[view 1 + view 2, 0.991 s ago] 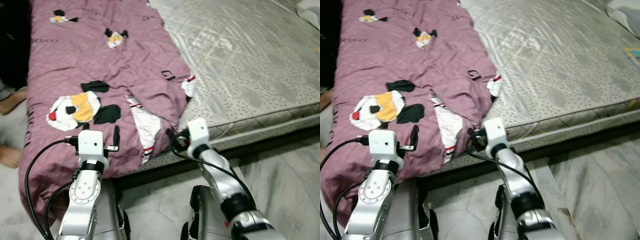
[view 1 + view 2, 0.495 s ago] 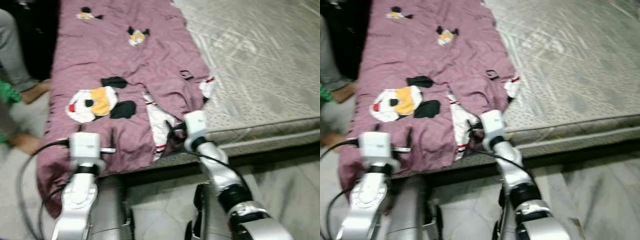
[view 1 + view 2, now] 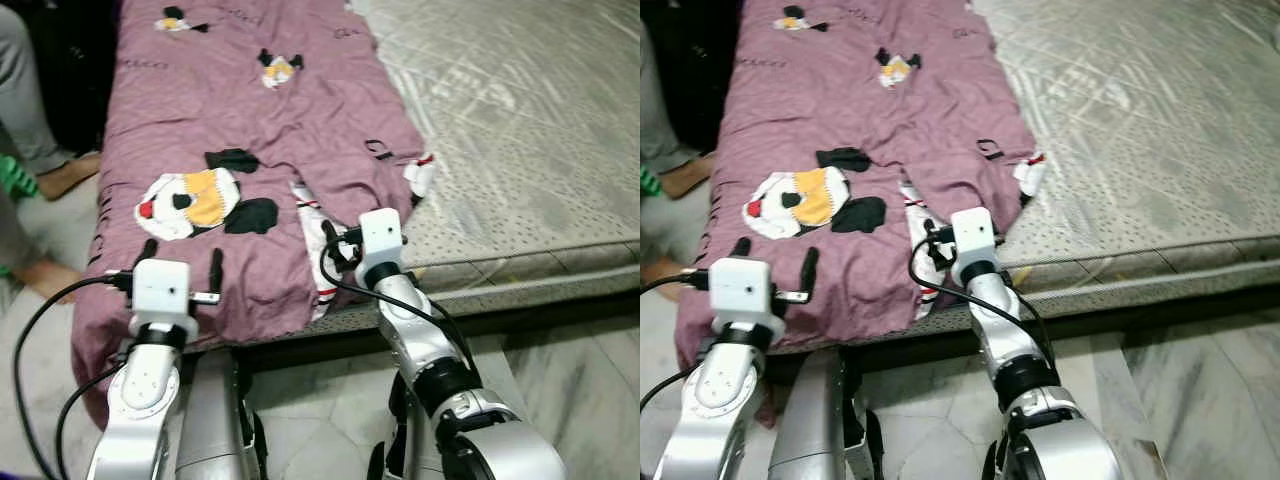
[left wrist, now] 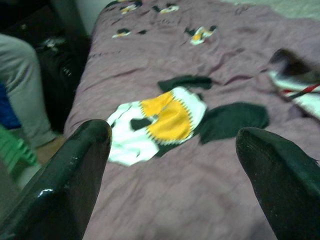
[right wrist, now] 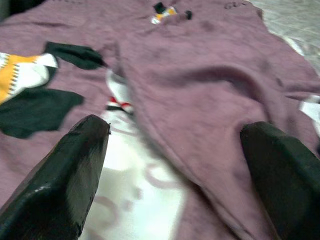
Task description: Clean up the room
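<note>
The right end effector (image 3: 338, 247) hovers with fingers spread wide, empty, just over the turned-back white flap (image 3: 318, 240) of the purple blanket (image 3: 250, 120). The left end effector (image 3: 182, 270), equally wide, sits near the blanket's foot edge. The blanket runs lengthwise up the bed (image 3: 520, 120), directly ahead; the right arm looks nearer the fold.

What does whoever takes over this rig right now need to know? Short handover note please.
Left gripper: open, holding nothing, over the near left part of the purple blanket.
Right gripper: open, holding nothing, at the blanket's near edge, where a folded-back flap shows the white underside.
Blanket lies rumpled along the left side of the bare mattress, its near end hanging off.
A person's legs are at far left.
Done: nothing gripped yet.
Left: grasp and tidy the blanket.
</note>
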You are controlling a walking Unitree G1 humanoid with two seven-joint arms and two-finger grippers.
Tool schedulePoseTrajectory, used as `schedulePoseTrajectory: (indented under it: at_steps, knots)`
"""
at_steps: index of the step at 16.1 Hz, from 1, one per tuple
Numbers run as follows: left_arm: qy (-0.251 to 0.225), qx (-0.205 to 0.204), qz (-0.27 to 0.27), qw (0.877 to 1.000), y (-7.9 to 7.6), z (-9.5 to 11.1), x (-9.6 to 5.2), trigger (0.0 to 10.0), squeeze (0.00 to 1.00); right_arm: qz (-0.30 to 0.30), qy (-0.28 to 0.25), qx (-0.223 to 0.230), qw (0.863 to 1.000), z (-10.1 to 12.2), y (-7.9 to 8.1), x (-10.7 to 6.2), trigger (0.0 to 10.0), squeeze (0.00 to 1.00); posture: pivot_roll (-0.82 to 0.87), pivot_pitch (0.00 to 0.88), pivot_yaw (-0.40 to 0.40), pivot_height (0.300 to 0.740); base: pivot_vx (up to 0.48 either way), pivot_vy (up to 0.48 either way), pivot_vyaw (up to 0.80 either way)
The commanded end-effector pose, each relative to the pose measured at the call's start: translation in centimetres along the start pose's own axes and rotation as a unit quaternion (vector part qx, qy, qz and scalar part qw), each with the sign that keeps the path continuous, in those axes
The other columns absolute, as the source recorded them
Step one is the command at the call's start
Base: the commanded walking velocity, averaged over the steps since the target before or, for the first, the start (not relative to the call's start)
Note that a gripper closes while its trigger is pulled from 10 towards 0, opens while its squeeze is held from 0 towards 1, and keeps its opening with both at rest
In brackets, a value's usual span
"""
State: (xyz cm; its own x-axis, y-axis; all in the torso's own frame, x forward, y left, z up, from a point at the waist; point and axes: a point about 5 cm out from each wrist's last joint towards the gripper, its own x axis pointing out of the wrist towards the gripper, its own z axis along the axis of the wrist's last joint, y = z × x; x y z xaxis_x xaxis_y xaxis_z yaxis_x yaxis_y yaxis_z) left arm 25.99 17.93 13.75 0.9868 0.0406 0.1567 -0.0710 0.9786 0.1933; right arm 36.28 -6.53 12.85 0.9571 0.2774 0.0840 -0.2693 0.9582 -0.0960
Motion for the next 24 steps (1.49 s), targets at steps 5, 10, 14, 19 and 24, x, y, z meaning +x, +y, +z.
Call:
schedulePoseTrajectory:
  at_steps: [5,10,14,19,24]
  knots:
    - [0.003,0.010,0.000,1.000,-0.2,0.3,-0.4,10.0,0.00,-0.047,0.011,-0.060,0.997,0.0,0.7,0.5,10.0,0.00,0.21,0.255,-0.014,0.543,0.000,0.000,0.00]
    - [0.001,0.019,0.007,1.000,0.3,0.6,-0.6,10.0,0.00,-0.095,0.069,-0.104,0.988,-0.3,-2.3,1.2,10.0,0.00,0.23,0.258,-0.023,0.543,0.000,0.000,0.00]
    - [-0.004,0.020,0.015,1.000,0.3,1.0,-1.1,10.0,0.00,-0.114,0.087,-0.132,0.981,-0.6,-4.5,0.9,10.0,0.00,0.24,0.285,-0.048,0.543,0.000,0.000,0.00]
    - [0.012,0.021,0.021,0.999,0.3,0.8,-2.5,10.0,0.00,-0.088,0.044,-0.121,0.988,-0.3,-3.6,0.8,10.0,0.00,0.24,0.322,-0.041,0.543,0.000,0.000,0.00]
    - [0.012,0.019,0.009,1.000,0.1,0.7,-1.2,10.0,0.00,-0.239,0.106,-0.125,0.957,-2.6,-13.1,-3.5,10.0,0.00,0.16,0.305,-0.021,0.543,0.000,0.000,0.00]
